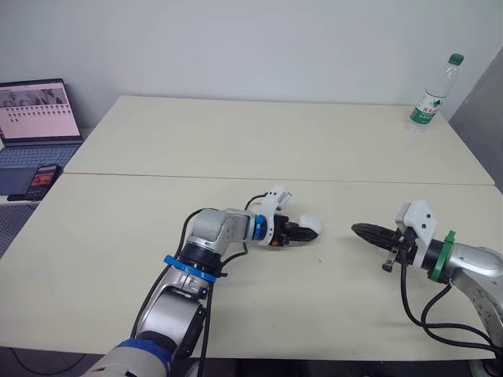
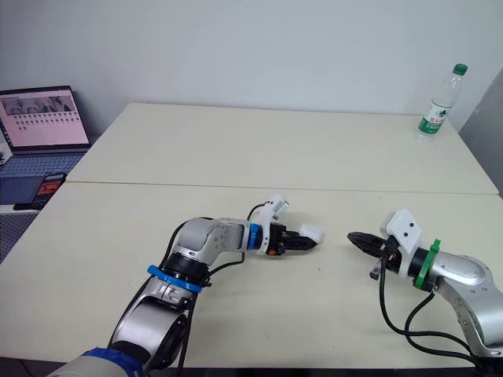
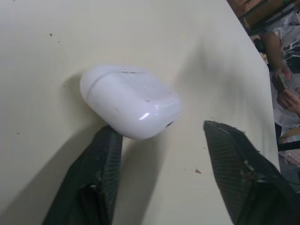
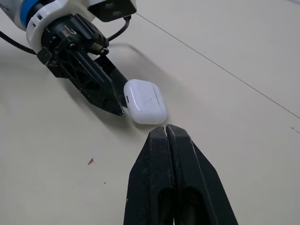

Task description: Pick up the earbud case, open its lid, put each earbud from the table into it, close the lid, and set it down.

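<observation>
White plastic earbud case (image 1: 311, 227) is found lying with its lid shut on the table (image 1: 236, 141). It is roughly midway between the left and right edges, and nearer the near edge than the far one.

The left gripper (image 1: 301, 232) is about half open and empty. In the left wrist view, 1 finger (image 3: 101, 178) is touching the case's side and the other stands well apart. The case sits at that fingertip, not between the 2 fingers, so no hold is established. The right gripper (image 1: 359, 229) is pressed fully together and empty. Its tip is aimed at the case from the right-edge side and is kept apart from it.

Risks, as judged:
1. If the jaws are brought together from this offset, the case is likely to be pushed or spun across the table, because only 1 finger bears on it.
2. The rounded, glossy shell may be squeezed out of a shallow pinch.
3. A case that slides may be driven against the right gripper's tip.
</observation>
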